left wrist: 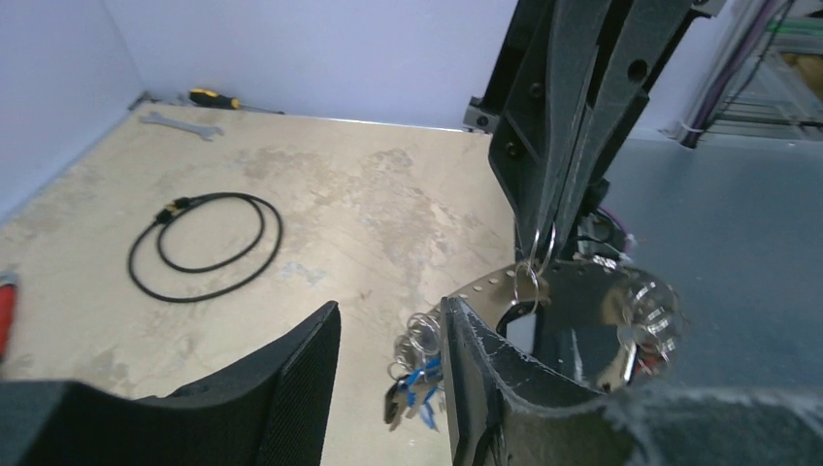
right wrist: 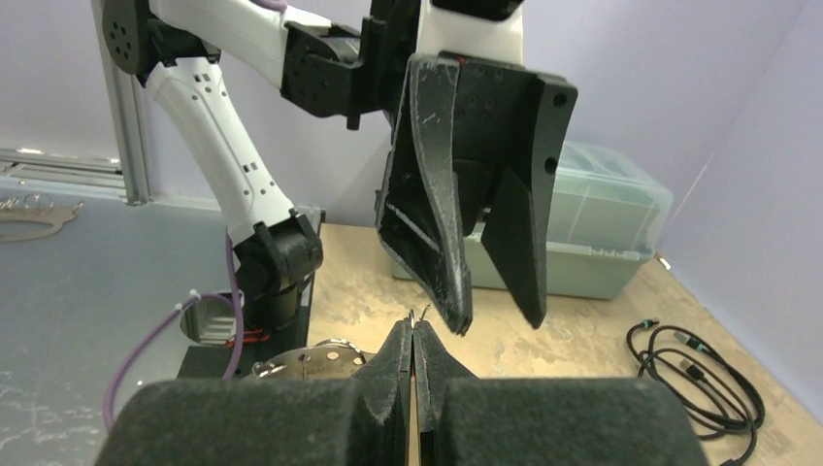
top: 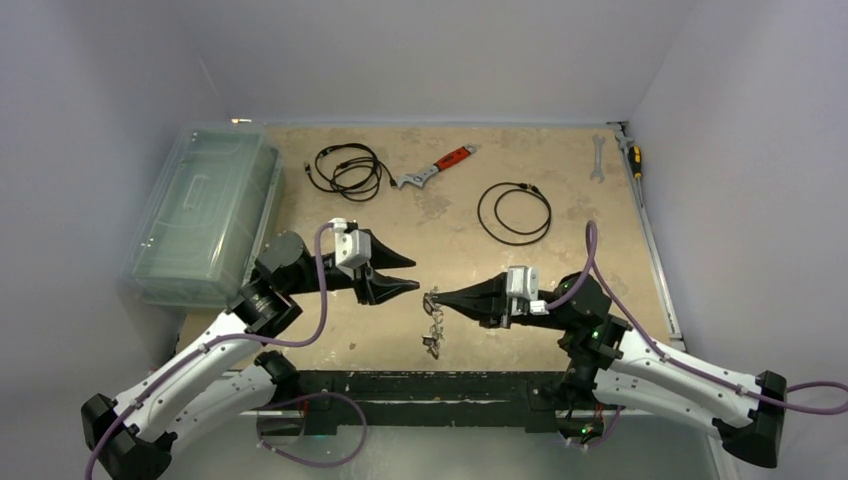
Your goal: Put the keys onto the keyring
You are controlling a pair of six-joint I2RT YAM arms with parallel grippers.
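My right gripper (top: 437,296) points left and is shut on a thin wire ring (left wrist: 540,254); its tips (right wrist: 412,325) are pressed together. From that ring hangs the keyring (left wrist: 490,284), a grey metal hoop with a dotted edge, also visible low in the right wrist view (right wrist: 311,361). The keys (left wrist: 412,386), blue- and dark-headed, dangle from small rings below it (top: 433,345). My left gripper (top: 416,273) faces the right one a little to its left, jaws apart and empty (left wrist: 391,306). The keys hang just beside its right finger (left wrist: 466,369), which hides part of them.
A clear plastic box (top: 205,215) stands at the left. Two black coiled cables (top: 348,170) (top: 514,212) and a red-handled wrench (top: 440,166) lie at the back. A spanner (top: 598,158) and a screwdriver (top: 633,158) lie by the right wall.
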